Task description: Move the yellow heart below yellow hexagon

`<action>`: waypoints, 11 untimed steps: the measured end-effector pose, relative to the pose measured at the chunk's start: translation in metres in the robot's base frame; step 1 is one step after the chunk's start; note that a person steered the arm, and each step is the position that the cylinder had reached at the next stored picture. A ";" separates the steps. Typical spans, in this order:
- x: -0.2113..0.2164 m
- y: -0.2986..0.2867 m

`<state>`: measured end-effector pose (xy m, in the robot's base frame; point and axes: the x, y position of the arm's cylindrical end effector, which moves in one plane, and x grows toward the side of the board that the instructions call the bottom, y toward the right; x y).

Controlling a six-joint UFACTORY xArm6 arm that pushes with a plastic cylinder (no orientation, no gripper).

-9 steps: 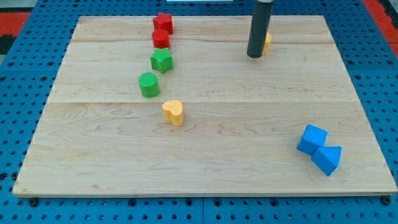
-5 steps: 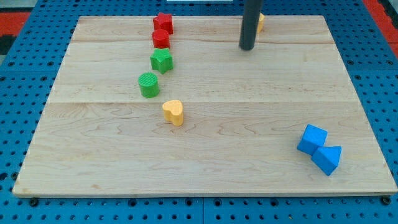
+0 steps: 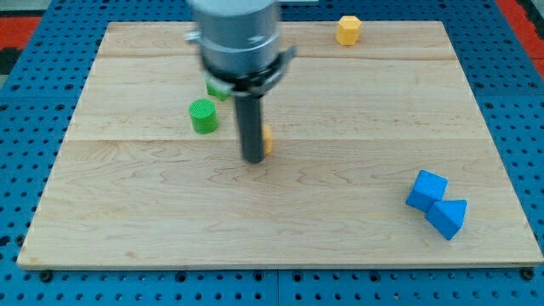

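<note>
The yellow hexagon [image 3: 348, 30] sits near the board's top edge, right of centre. The yellow heart [image 3: 267, 138] shows only as a sliver on the right side of my rod, near the board's middle. My tip [image 3: 254, 159] rests on the board, touching or just left of the heart. The arm's grey body covers the upper left-centre of the board.
A green cylinder [image 3: 203, 116] stands left of my rod. A green block [image 3: 216, 88] peeks out from behind the arm; the red blocks are hidden. A blue cube [image 3: 427, 189] and a blue triangular block [image 3: 448, 218] sit at the lower right. The wooden board [image 3: 127, 212] lies on a blue pegboard.
The rod has swept from beside the yellow hexagon at the view's top down and left to the yellow heart. The hexagon now stands uncovered, slightly higher. The heart has shifted a little right and up.
</note>
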<state>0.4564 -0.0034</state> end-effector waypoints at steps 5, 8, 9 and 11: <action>-0.065 0.060; -0.033 -0.005; -0.081 -0.039; -0.063 0.028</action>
<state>0.3930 0.0245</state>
